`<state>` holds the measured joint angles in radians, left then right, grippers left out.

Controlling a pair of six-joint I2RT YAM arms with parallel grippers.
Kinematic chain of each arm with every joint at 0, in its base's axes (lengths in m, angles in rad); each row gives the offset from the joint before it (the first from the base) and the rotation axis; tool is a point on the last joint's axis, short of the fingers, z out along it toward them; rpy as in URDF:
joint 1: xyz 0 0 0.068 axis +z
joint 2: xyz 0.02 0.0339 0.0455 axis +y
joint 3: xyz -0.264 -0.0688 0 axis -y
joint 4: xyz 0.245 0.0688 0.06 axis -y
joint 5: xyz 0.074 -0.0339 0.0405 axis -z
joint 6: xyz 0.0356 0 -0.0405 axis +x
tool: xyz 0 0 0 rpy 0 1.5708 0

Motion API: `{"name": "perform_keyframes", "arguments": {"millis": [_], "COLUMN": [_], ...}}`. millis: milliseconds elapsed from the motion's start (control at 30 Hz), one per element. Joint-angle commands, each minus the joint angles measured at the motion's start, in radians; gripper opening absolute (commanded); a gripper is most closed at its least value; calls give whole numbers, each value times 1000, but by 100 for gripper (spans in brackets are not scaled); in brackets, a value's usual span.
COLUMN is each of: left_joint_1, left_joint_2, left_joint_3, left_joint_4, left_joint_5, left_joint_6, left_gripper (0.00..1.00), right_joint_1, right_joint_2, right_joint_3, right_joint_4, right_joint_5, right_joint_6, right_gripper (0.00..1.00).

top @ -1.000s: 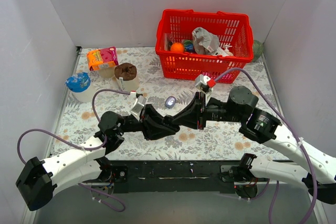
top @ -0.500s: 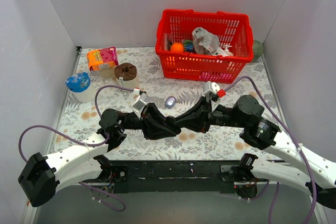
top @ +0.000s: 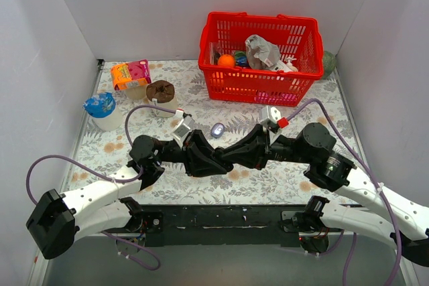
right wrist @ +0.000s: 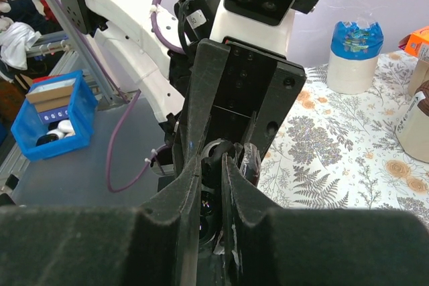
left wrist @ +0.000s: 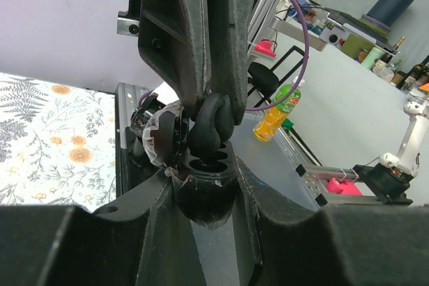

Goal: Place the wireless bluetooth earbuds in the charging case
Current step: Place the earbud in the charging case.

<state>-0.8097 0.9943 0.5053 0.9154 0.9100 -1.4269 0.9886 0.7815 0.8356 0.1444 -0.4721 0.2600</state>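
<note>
My two grippers meet above the near middle of the floral table. The left gripper (top: 222, 159) (left wrist: 206, 189) is shut on the charging case (left wrist: 204, 195), a dark round-bottomed cup with oval sockets on top and a clear lid (left wrist: 157, 140) hinged open. My right gripper (top: 232, 155) (right wrist: 213, 160) is shut on a black earbud (left wrist: 209, 128) (right wrist: 216, 152), whose lower end sits at the case's sockets. In the right wrist view the case (right wrist: 207, 216) shows only as a shiny socket between my fingers. A second earbud is not in view.
A small pale lavender pebble-like thing (top: 216, 129) lies on the table just beyond the grippers. A red basket (top: 255, 88) of odds and ends stands at the back right. A blue-lidded cup (top: 100, 108), an orange packet (top: 131, 74) and a brown-topped cup (top: 161, 95) stand at the back left.
Both wrists have turned a little. Both grippers have kept hold of what they grip.
</note>
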Motion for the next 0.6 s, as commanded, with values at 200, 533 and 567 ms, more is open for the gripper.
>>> {"name": "perform_keyframes", "arguments": {"millis": [200,533,567], "left_joint_1": [0,0,0], "left_joint_2": [-6,-20,-23], "left_joint_3": [44,55,56], "left_joint_4": [4,-43,-43], "left_joint_5": [18,-10,-16], "left_joint_6": [8,59,65], "left_gripper": [0,0,0], "right_joint_1": [10,16,16], "right_joint_2": [16,30,32], "right_joint_3": [48,65,68], "right_joint_4": [-60,-121,-127], "right_joint_5": [21,6,4], "right_joint_6": [-70,-80,-84], "right_gripper": [1,1,1]}}
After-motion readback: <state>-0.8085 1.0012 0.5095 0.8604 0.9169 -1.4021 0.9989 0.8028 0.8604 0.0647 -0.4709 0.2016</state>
